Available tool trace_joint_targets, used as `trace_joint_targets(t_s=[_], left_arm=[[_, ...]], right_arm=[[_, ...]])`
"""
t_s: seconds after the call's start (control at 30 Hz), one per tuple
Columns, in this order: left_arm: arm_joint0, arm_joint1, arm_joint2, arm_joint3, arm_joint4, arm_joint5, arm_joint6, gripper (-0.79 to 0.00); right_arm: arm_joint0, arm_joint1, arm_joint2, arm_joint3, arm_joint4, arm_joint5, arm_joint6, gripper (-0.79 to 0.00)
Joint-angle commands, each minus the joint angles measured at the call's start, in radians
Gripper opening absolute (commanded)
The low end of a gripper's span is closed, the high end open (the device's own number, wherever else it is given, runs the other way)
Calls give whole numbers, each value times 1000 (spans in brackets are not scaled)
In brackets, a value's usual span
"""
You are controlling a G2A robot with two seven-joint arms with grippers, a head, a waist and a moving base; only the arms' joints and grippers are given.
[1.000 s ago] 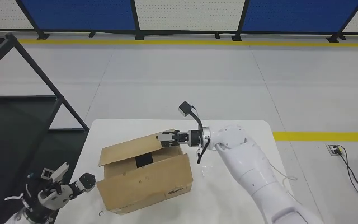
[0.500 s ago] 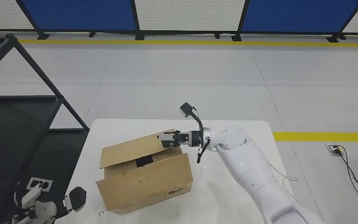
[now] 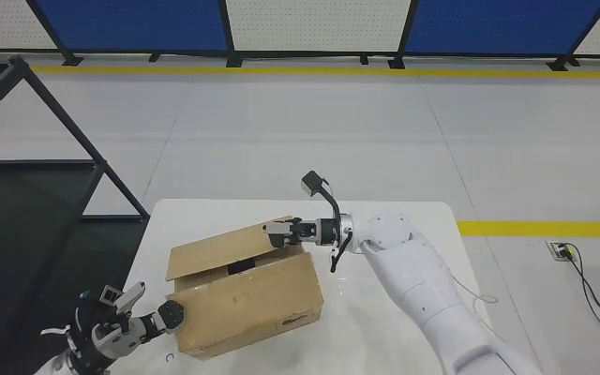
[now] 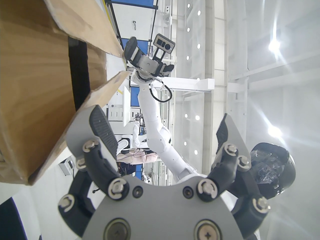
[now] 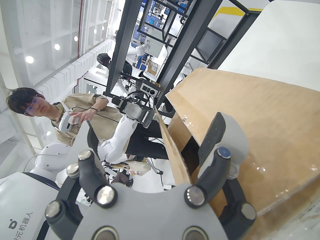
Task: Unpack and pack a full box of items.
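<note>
The left gripper (image 3: 174, 312), fingers spread and empty, had swung back to the near-left corner of the box (image 3: 246, 300) on the table (image 3: 384, 314), while the right gripper (image 3: 279, 232) stayed spread, clasping nothing, at its far flap.

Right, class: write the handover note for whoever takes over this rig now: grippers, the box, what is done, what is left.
Left gripper: open, empty, at one end of the cardboard box, beside a flap edge.
Right gripper: open at the opposite end, straddling a flap edge.
Box: on the white table, top flaps ajar, dark gap between them; contents hidden.
Done: flaps partly closed.
Left: close them fully.
</note>
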Motion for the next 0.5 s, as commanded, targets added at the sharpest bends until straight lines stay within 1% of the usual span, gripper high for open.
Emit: trace_joint_targets(t_s=[0.0, 0.2, 0.37, 0.47], left_arm=[[-13, -1, 12, 7, 4, 3, 13, 0], [-33, -3, 33, 22, 22, 4, 59, 0], [-39, -5, 42, 29, 39, 0, 92, 0], [-40, -6, 46, 33, 45, -1, 110, 0]], right_arm=[[3, 1, 3, 3, 7, 16, 13, 0], [9, 8, 14, 22, 36, 142, 67, 0], [2, 13, 16, 36, 41, 215, 108, 0], [-2, 14, 14, 38, 37, 229, 113, 0]])
